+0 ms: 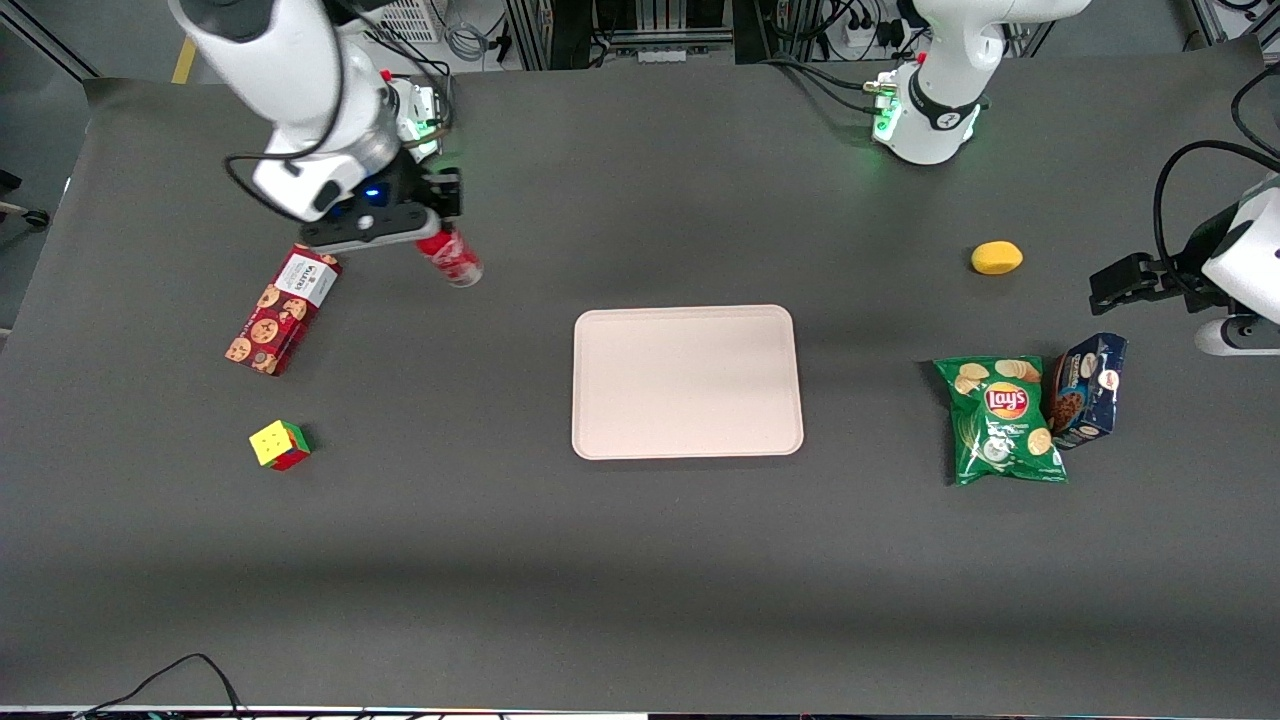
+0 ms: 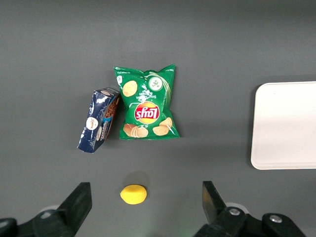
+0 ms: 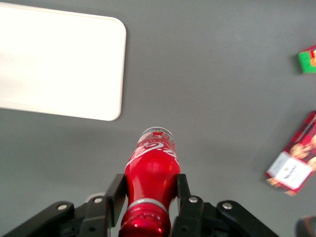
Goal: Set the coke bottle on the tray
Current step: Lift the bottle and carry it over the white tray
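The small red coke bottle hangs tilted above the table, clear base pointing down toward the tray. My right gripper is shut on it just below the red cap, one finger pressed on each side of its shoulder. The pale pinkish-beige tray lies flat in the middle of the table with nothing on it. The bottle is farther from the front camera than the tray and off toward the working arm's end, well apart from it.
A red cookie box lies beside the gripper, with a colour cube nearer the front camera. Toward the parked arm's end lie a green Lay's bag, a blue box and a yellow lemon.
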Controlling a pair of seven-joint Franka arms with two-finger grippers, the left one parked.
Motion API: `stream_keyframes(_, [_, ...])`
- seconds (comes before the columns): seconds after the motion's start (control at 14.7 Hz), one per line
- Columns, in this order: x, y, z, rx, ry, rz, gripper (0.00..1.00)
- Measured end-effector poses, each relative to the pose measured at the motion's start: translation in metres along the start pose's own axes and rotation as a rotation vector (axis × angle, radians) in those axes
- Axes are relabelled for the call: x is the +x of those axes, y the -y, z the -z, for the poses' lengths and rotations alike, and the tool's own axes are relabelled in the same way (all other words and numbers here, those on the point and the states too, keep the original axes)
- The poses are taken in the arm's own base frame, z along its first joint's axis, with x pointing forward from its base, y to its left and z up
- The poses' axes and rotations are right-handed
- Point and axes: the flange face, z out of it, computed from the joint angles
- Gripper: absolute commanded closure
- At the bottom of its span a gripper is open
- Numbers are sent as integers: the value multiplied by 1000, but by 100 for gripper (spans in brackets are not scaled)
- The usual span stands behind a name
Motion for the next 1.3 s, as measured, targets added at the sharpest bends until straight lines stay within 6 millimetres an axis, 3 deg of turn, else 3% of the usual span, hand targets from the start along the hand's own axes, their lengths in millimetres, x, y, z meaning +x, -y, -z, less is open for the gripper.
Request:
stream_keyframes(0.2, [0, 75, -7, 28, -6, -84, 100])
stream_keyframes(0.34, [13, 106, -29, 62, -18, -87, 100])
stream_keyframes(0.61, [73, 116, -119, 52, -48, -74, 100])
stream_keyframes(0.82, [98, 121, -181, 51, -21, -66, 100])
stream_keyframes(0.95, [104, 120, -199, 31, -11, -57, 100])
stream_keyframes(1.3, [110, 118, -218, -2, -4, -41, 100])
